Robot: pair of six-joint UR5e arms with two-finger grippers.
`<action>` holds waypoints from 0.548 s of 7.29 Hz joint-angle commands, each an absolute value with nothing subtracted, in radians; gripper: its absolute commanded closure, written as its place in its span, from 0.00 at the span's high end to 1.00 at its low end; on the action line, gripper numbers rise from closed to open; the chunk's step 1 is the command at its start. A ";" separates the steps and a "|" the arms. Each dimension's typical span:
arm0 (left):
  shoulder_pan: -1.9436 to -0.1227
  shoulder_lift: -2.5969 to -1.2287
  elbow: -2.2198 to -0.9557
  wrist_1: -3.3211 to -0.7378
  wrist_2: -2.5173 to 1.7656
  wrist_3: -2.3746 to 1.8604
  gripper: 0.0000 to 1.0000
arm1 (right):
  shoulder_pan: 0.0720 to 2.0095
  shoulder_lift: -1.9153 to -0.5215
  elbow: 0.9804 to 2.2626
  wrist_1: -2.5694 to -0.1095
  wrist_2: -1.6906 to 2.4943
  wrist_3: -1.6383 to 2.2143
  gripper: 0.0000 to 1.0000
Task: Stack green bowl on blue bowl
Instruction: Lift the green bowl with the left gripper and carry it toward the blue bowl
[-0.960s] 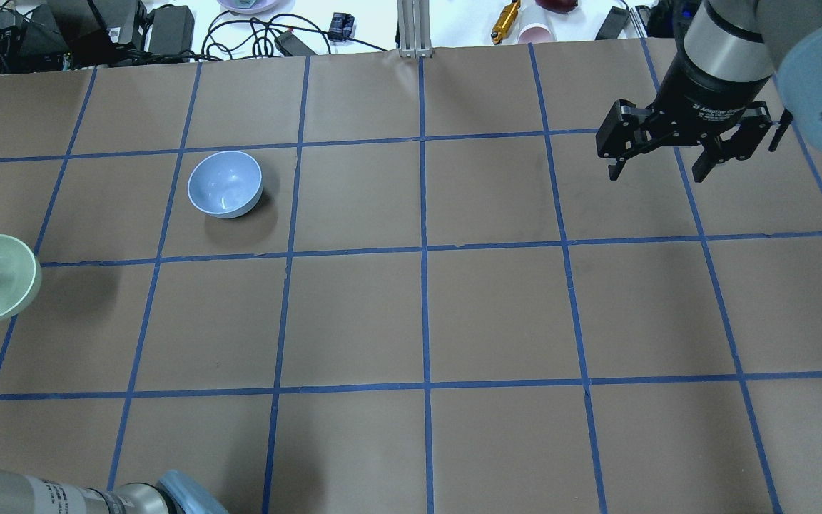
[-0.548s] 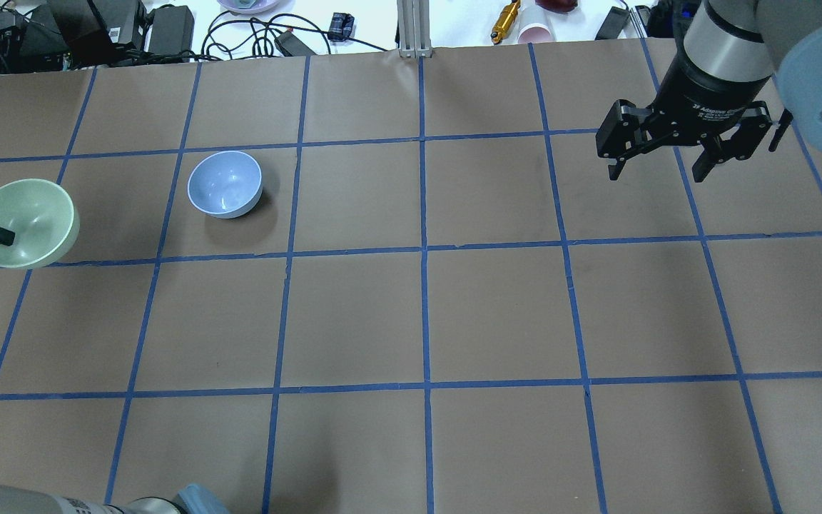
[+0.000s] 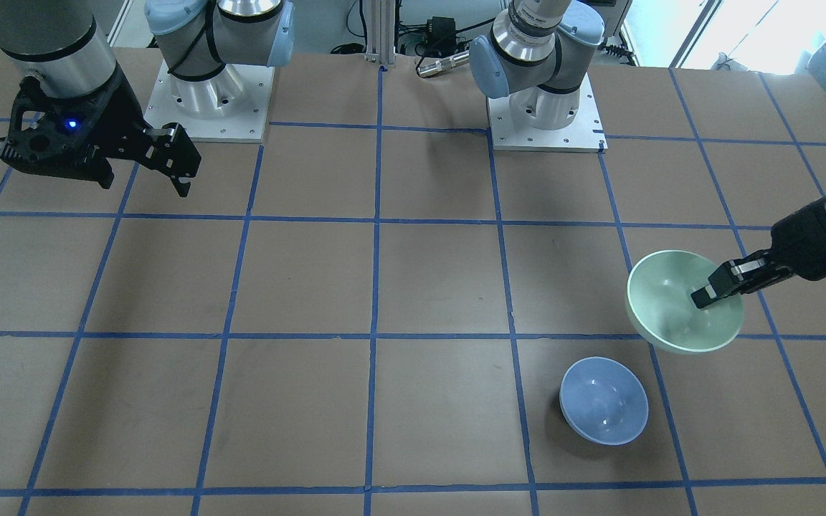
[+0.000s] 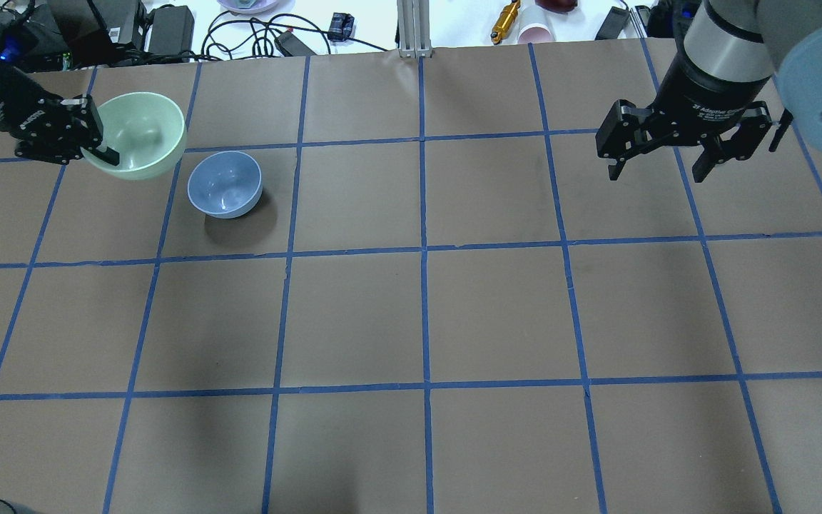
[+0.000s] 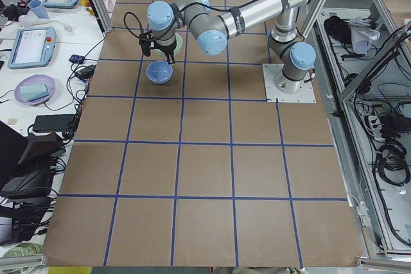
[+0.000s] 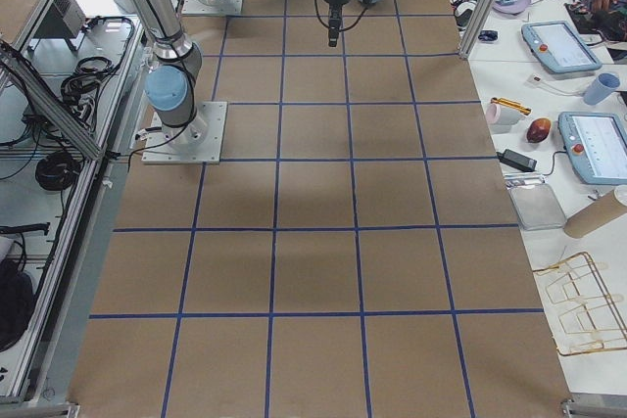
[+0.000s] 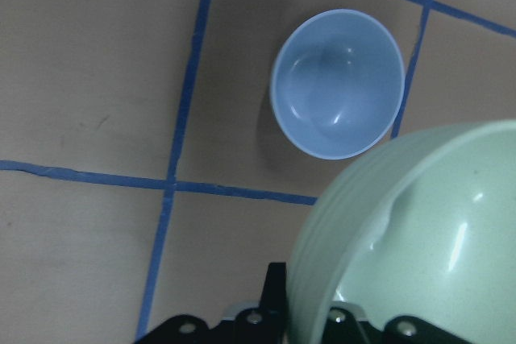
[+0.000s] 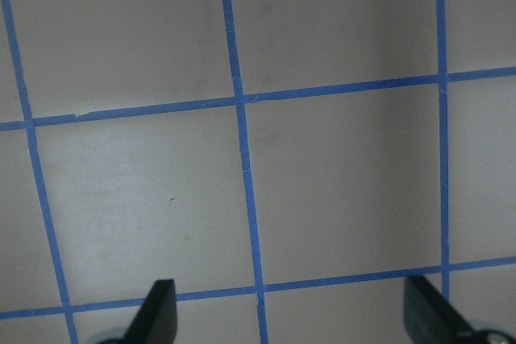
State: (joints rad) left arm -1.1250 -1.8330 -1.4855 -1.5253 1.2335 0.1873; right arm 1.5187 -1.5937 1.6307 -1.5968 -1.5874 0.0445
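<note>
The green bowl point(image 4: 141, 132) hangs tilted above the table in my left gripper point(image 4: 99, 148), which is shut on its rim. It also shows in the front-facing view point(image 3: 671, 304) and in the left wrist view point(image 7: 427, 239). The blue bowl point(image 4: 225, 183) stands upright on the brown table, just right of and nearer than the green bowl. They do not touch. The blue bowl also shows in the front-facing view point(image 3: 604, 400) and in the left wrist view point(image 7: 337, 82). My right gripper point(image 4: 657, 173) is open and empty, high over the table's right side.
Cables, power adapters point(image 4: 168, 25), a yellow tool point(image 4: 505, 20) and a pink cup point(image 4: 536, 32) lie beyond the far edge. An aluminium post point(image 4: 414, 28) stands at the far middle. The two arm bases point(image 3: 542, 107) sit on my side of the table.
My left gripper has carried the green bowl from the table's left edge toward the far side and to the right, up close to the blue bowl. The right arm has not moved.
</note>
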 commanded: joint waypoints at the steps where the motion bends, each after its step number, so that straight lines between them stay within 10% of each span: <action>1: -1.141 -1.877 -1.468 -1.516 1.183 0.149 0.00 | 1.519 -1.594 1.632 -1.597 -1.588 0.044 1.00; 4: -1.144 -1.942 -1.448 -1.439 1.169 0.152 0.00 | 1.519 -1.594 1.631 -1.597 -1.588 0.044 1.00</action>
State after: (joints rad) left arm -1.1434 -1.9103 -1.4523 -1.4810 1.1734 0.1500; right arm 1.5187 -1.5938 1.6309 -1.5969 -1.5870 0.0445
